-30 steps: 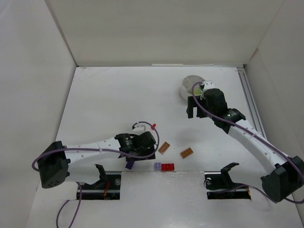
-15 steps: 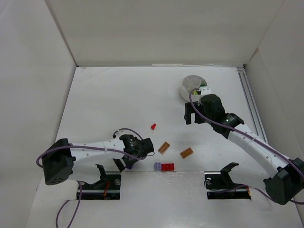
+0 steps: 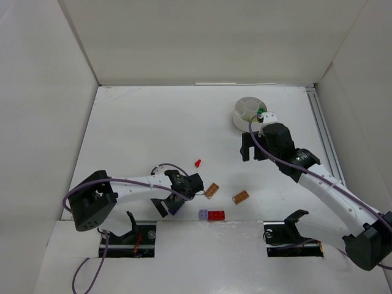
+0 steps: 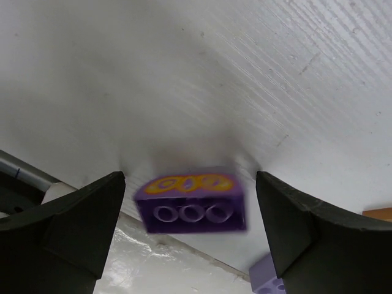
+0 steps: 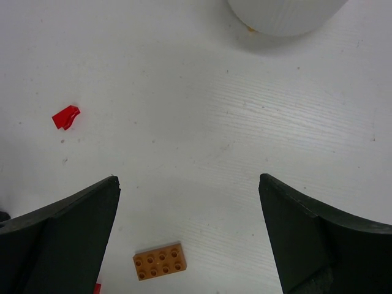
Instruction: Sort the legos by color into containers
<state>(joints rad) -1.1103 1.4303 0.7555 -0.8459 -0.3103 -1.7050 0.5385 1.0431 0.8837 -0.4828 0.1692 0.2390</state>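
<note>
My left gripper [image 3: 169, 206] is open low over the table's near edge. A purple brick [image 3: 174, 209] lies between its fingers. In the left wrist view the purple brick [image 4: 192, 205] is blurred, with its hollow underside toward the camera, and touches neither finger [image 4: 73, 220]. My right gripper [image 3: 253, 153] is open and empty, a little in front of the round white dish [image 3: 242, 115]. In the right wrist view [image 5: 187, 180] it hangs above bare table, with an orange-brown brick [image 5: 162, 261] below it.
A lilac brick [image 3: 203, 214] and a red brick [image 3: 216, 215] lie side by side at the near edge. Two orange-brown bricks [image 3: 212, 190] [image 3: 241, 197] lie mid-table. A tiny red piece [image 3: 198, 163] lies farther back. The dish holds green pieces [image 3: 260, 111].
My right gripper has barely moved and is still just in front of the dish. My left arm's elbow has swung right, and its gripper has stayed around the purple brick.
</note>
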